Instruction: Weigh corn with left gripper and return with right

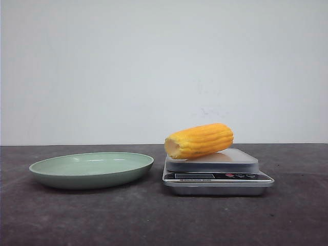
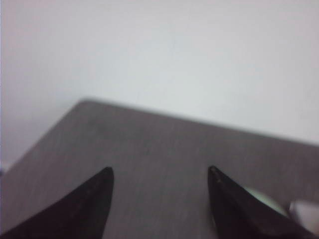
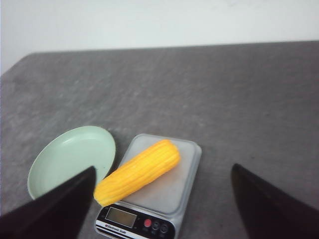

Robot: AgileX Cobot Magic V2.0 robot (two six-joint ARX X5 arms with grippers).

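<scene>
The yellow-orange corn [image 1: 200, 140] lies on its side on the silver kitchen scale [image 1: 217, 172], its pale cut end pointing left over the scale's edge. It also shows in the right wrist view [image 3: 137, 172] lying slantwise on the scale's platform [image 3: 174, 186]. My right gripper [image 3: 162, 172] is open and empty, high above the scale and corn. My left gripper [image 2: 160, 172] is open and empty over bare table, away from the corn. Neither gripper shows in the front view.
An empty pale green plate [image 1: 92, 169] stands left of the scale; it also shows in the right wrist view [image 3: 70, 157]. The dark grey table [image 1: 154, 220] ends at a white wall behind.
</scene>
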